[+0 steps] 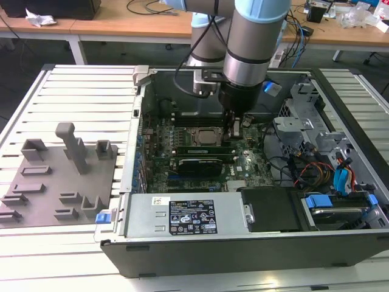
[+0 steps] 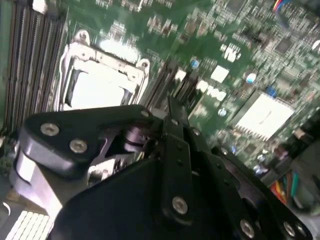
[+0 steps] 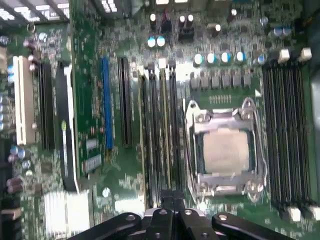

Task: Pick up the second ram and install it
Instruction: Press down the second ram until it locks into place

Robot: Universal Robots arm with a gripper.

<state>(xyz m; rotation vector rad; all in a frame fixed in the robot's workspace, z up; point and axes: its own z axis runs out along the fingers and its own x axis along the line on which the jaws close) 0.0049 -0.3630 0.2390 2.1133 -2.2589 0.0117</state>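
- Reaching down into the open computer case point(image 1: 255, 246), the arm holds its gripper point(image 1: 234, 129) low over the motherboard point(image 1: 246, 164). It sits at about three o'clock from the processor socket point(image 1: 203, 136) in the exterior view.
- That spot makes sense to me, since the memory slots run alongside the socket and a stick has to go in straight from above.
- In the first wrist view, the second ram point(image 3: 163, 130) appears edge-on as a thin yellowish-green line. It stands in the bank of slots just beside the socket point(image 3: 225, 150), with black slot walls close on either side.
- The stick's line runs straight in under the gripper's tips point(image 3: 169, 197), so the tool is lined up over one end of it, not the middle.
- The jaws are drawn together into a narrow point, with no gap between them in either wrist view. They are not pinching the stick's top edge; whether they are bearing down on it, I cannot tell.
- In the second wrist view, the gripper point(image 2: 172, 107) points down at the slots next to the socket point(image 2: 95, 85). A near-upright approach like this suits a part that must seat evenly.
- I judge the work to be at the seating stage. From here I cannot see whether the stick is fully home or whether the end clips have latched.
- The grey fixture tray point(image 1: 36, 182) lies outside the case at nine o'clock, well apart from the gripper, and I see no green stick on it.
- A second bank of slots point(image 3: 282, 125) lies on the socket's other side.
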